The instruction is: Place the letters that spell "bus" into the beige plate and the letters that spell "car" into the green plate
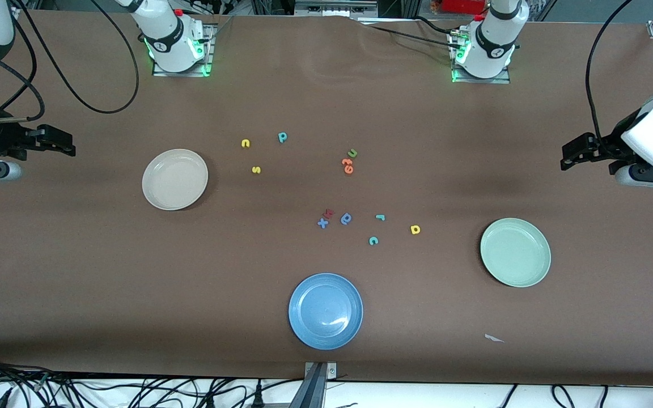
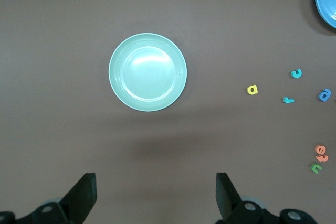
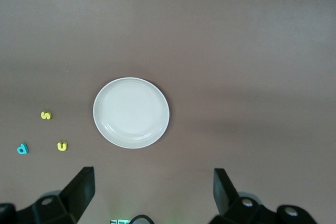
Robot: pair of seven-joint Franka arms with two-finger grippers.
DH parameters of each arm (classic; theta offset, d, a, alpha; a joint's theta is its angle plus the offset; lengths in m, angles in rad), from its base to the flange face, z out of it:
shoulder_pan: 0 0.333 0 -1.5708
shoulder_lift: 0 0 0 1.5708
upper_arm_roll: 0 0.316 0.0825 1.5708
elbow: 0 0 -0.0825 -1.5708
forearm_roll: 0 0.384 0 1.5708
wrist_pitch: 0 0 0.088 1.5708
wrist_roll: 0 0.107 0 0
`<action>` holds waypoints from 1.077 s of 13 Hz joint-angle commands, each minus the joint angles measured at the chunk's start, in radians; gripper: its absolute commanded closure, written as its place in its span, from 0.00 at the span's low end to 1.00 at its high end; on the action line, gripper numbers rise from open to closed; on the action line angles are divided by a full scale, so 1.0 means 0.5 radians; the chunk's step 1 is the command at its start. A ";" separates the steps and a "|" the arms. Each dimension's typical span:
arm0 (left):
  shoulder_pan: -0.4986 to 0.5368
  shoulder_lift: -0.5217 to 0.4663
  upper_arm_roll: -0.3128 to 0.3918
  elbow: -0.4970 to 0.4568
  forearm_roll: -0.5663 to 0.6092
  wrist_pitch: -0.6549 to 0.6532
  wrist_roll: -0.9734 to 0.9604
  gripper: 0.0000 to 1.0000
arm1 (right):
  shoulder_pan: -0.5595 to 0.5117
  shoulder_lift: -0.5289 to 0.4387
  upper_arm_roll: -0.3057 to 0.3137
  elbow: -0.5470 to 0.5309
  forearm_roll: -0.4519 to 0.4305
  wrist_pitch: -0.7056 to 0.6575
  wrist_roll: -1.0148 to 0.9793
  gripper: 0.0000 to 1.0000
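A: Letters first. The "bus" set sits in the middle of the table, toward the right arm's end: yellow u point(image 1: 245, 143), teal b point(image 1: 282, 136), yellow s point(image 1: 256, 169). All three lie flat and apart from each other, just beside the beige plate point(image 1: 156, 195), none in it.

B: And your pincers?

A: Right gripper point(image 1: 66, 146) hangs near the table edge at its own end, jaws wide, nothing in them. Left gripper point(image 1: 573, 154) hangs near the edge at its own end, jaws equally wide, also empty. Both arms wait.

B: Which arm do you send for what?

A: Right arm is nearer the u, s and b; the beige plate lies between its gripper and them, so you reach over the plate. My judgement: take the u first, it is closest to the plate.

B: The "car" set?

A: Teal r point(image 1: 380, 217), teal c point(image 1: 373, 241), yellow a point(image 1: 415, 229), grouped near the table's middle, toward the green plate point(image 1: 499, 266). Left arm is nearer. The a lies closest to that plate.

B: Anything in the way?

A: Distractors. Green u point(image 1: 352, 153) touches the orange letters point(image 1: 347, 166); blue x point(image 1: 322, 222) and blue round letter point(image 1: 346, 219) sit just beside the r. Blue plate point(image 1: 304, 326) lies nearer the front edge, clear of both routes. The letters are tiny, so you have to aim closely.
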 commanded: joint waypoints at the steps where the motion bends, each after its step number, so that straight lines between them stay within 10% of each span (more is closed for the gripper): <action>1: -0.004 -0.030 -0.001 -0.006 0.022 0.003 -0.021 0.00 | 0.011 -0.080 0.008 -0.076 0.013 0.042 0.023 0.00; 14: -0.004 -0.030 0.005 0.016 0.074 0.003 -0.018 0.00 | 0.008 -0.070 -0.004 -0.076 0.013 0.048 0.020 0.00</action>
